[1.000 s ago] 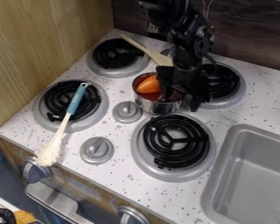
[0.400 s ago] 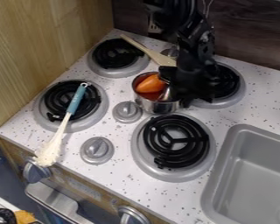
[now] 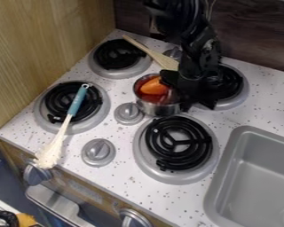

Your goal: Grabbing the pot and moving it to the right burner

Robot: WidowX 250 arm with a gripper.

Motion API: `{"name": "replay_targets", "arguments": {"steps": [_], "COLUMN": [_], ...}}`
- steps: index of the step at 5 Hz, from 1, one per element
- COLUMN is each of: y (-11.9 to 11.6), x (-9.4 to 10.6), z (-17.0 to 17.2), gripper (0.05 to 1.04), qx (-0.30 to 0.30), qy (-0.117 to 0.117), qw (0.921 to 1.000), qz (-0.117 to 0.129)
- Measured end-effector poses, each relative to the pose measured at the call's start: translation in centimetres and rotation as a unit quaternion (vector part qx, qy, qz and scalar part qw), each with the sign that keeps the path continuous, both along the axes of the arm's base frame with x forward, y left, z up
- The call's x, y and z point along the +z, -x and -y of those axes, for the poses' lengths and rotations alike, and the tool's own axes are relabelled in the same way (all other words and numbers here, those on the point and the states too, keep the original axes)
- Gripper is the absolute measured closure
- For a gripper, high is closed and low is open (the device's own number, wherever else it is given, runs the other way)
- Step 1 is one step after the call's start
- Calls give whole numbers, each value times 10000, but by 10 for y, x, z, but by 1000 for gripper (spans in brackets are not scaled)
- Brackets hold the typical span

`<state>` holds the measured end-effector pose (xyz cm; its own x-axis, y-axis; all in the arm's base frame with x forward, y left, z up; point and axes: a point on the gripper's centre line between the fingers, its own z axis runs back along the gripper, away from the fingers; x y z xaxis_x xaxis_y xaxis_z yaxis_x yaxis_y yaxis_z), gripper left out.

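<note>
White speckled countertop (image 3: 263, 111) spans mid-frame, wood panelling (image 3: 49, 35) upper left, sink (image 3: 251, 173) lower right; gripper (image 3: 191, 92) at metal pot (image 3: 156, 108), upper centre, its opening unclear.

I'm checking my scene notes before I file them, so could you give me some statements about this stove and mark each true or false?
1. The metal pot has an orange item inside it. True.
2. The pot sits on the coil of the burner nearest the sink. False: it stands in among the burners, off that coil.
3. A blue-handled utensil lies across one of the burners. True.
4. The gripper hangs over the sink. False: it is at the pot's right side, as the picture shows it.
5. The wooden utensil lies in the pot. False: it lies behind the pot, reaching the back left burner.
</note>
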<state>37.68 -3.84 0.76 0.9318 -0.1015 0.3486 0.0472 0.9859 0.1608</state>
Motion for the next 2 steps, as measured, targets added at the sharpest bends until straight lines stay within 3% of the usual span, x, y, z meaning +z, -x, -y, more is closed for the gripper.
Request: {"name": "replay_targets", "arguments": {"steps": [2], "y": [14], "x": [27], "z": [1], "gripper": [1000], "qx": [277], "qy": [-209], "qw": [9994], "qz": [-39]}}
